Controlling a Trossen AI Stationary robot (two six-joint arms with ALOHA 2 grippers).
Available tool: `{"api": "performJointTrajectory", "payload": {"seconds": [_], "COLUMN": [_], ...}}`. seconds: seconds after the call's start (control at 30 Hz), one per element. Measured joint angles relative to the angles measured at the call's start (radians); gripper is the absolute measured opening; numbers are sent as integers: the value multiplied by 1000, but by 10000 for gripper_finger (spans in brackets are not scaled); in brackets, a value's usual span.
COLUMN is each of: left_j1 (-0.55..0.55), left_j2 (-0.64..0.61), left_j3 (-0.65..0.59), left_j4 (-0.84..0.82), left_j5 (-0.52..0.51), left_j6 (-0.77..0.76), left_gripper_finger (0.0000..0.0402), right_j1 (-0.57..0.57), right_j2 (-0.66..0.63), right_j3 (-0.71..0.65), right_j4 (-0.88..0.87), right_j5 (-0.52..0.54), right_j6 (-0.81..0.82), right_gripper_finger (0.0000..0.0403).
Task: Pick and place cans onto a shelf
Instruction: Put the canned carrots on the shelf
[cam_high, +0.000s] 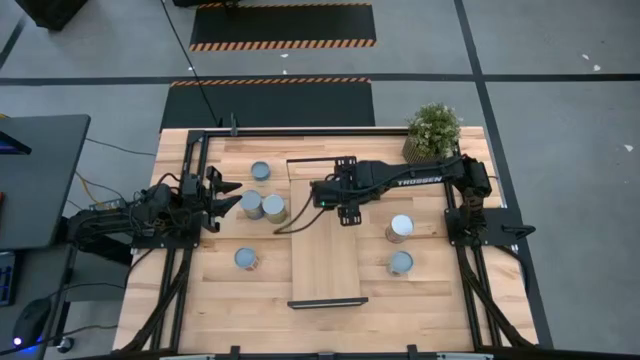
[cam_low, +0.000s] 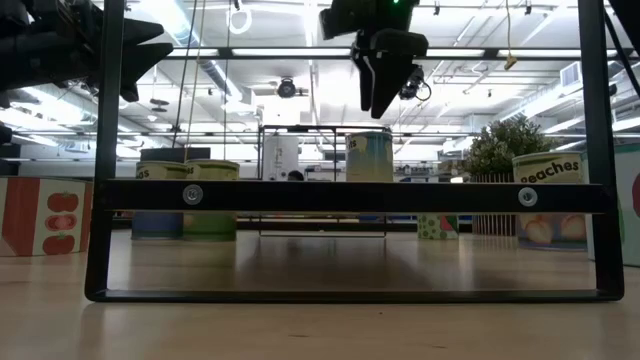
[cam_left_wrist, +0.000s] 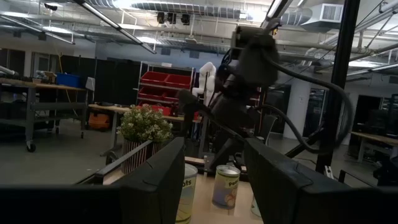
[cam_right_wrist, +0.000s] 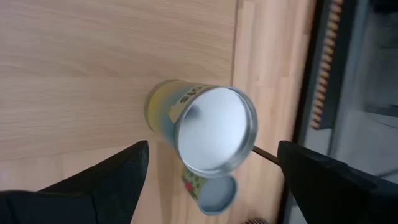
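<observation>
Progress: early. One can (cam_right_wrist: 208, 134) looks to be standing on the shelf (cam_high: 325, 265), right under the right gripper (cam_low: 385, 100). In the high view the arm hides it, so this placement is a judgement from the low and right wrist views. Seven more cans are on the tabletop, none of them on the board.

Shelf can: upright, shiny silvery lid, yellow side with a label, near the board's 12 o'clock end.

Table cans:
- twin cans (cam_high: 262, 207), touching, just off the shelf's 9 o'clock edge
- far can (cam_high: 261, 171) at 11 o'clock of the shelf
- near-left can (cam_high: 246, 259) at 8 o'clock
- right pair (cam_high: 400, 245) at 3 to 4 o'clock, apart from each other
- one more just right of the shelf's far end, hidden by the arm in the high view

All are upright, with the same metal tops.

Right gripper: jaws spread wide, gripping nothing, hanging above the shelf can and clear of it. Whether it is about to grasp the can or has let it go, I cannot tell.

Left gripper (cam_high: 228, 195): fingers partly apart, nothing between them, at 9 o'clock, just beside the twin cans.

The potted plant (cam_high: 433, 128) sits at the table's 1 o'clock corner, not part of the job.
</observation>
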Motion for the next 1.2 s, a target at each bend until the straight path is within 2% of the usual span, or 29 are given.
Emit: {"api": "performJointTrajectory", "payload": {"seconds": [0.27, 0.53, 0.77, 0.97, 1.2], "left_j1": [0, 0, 0, 0, 0], "left_j2": [0, 0, 0, 0, 0], "left_j3": [0, 0, 0, 0, 0], "left_j4": [0, 0, 0, 0, -1], "left_j5": [0, 0, 0, 0, 0], "left_j6": [-13, -15, -17, -17, -16], "left_gripper_finger": [172, 172, 172, 172, 172], "right_j1": [52, 86, 85, 82, 78], "right_j2": [-1, -1, 0, 0, -6], "right_j3": [-87, -231, -304, -311, -311], "right_j4": [-5, 113, 181, 226, 248], "right_j5": [165, 337, 367, 407, 402], "right_j6": [68, 74, 71, 44, 17], "right_gripper_finger": [364, 354, 348, 348, 348]}}
